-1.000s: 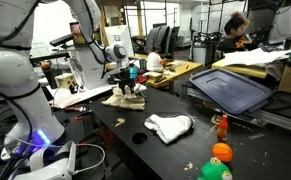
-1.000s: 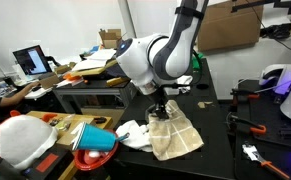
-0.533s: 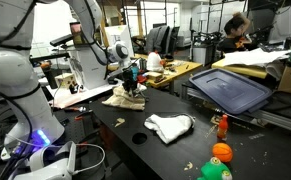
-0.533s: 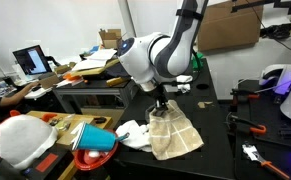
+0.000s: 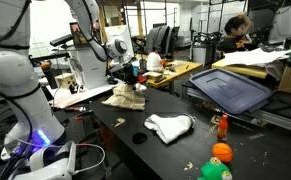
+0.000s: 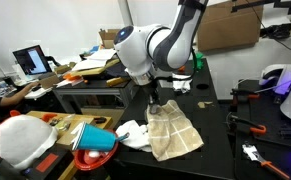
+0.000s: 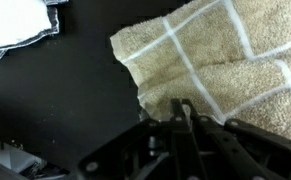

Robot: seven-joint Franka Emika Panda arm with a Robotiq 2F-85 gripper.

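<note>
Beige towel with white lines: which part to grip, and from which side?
Grip the beige towel at its edge near a corner, coming down from above. It is limp, its gripped corner lifted off the black table, so only a pinched edge fits between the jaws; the gripper is shut there.

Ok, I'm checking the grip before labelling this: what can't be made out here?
Wrist view: how much tan towel sits inside the hand; its own dark, blurred body covers it.
Wrist view: white cloth, cut off by the top-left edges.
Both exterior views: the grip itself is too small and dark.
</note>
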